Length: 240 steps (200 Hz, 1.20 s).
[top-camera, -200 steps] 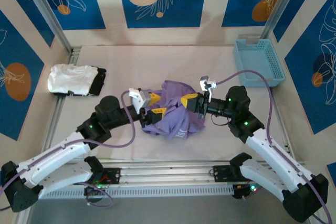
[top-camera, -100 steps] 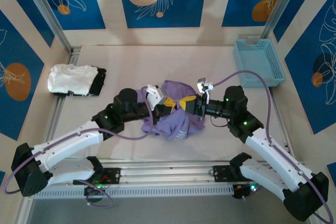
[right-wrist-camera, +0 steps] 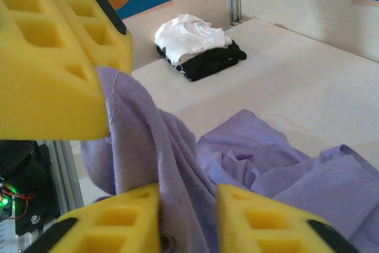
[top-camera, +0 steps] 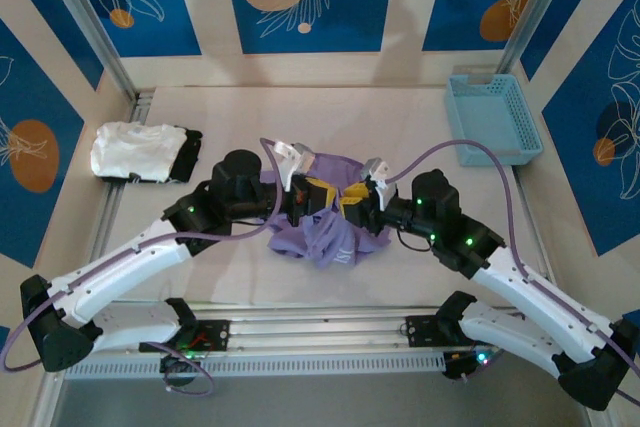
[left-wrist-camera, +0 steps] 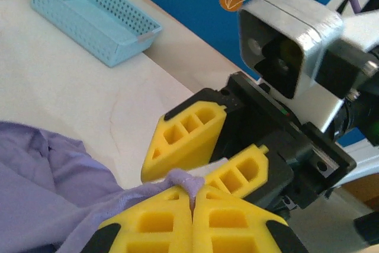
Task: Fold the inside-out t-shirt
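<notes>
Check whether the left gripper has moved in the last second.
Yes. The left gripper has shifted right, away from the folded white clothes and toward the blue basket, onto the purple shirt, where it is shut on cloth.

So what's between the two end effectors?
A fold of the purple shirt: the left end effector pinches it, and it runs between the parted fingers of the right end effector, clearest in the right wrist view.
</notes>
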{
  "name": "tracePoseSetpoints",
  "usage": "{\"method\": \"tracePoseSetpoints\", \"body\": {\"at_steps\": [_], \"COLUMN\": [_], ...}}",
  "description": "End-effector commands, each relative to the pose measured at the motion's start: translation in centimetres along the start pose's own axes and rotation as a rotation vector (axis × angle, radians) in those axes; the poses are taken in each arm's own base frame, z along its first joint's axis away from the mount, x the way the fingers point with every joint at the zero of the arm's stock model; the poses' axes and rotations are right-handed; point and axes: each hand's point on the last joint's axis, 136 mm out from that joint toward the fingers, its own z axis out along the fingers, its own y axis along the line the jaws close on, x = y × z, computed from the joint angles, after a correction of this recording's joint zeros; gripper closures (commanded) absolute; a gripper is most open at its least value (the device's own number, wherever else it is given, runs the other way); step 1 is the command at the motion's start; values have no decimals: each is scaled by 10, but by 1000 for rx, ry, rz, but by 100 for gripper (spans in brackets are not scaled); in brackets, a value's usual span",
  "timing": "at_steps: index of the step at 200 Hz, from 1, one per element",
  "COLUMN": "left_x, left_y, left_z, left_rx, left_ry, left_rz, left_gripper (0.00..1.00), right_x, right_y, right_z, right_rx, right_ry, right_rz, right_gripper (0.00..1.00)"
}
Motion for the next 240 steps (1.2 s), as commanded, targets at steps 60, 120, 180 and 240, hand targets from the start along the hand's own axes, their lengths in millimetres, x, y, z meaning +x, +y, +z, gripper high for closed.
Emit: {"method": "tracePoseSetpoints", "body": {"at_steps": [60, 120, 180, 240], "left_x": [-7, -9, 6, 38], "left_y": [-1, 8, 51, 36], "left_z": [-3, -5, -35, -26], "left_rx": [-12, -46, -305, -204], "left_ry": [-6, -26, -60, 73], "left_rz": [-86, -75, 84, 143], "left_gripper": [100, 100, 55, 60], "right_x": [1, -15, -16, -12], "right_y": [12, 21, -4, -8], "right_z": [-3, 12, 24, 36], "right_rx": [-73, -232, -114, -71], "right_ry": [-17, -48, -98, -52], "right_rz": [46, 138, 429, 505], "right_gripper": [56, 100, 100, 100]}}
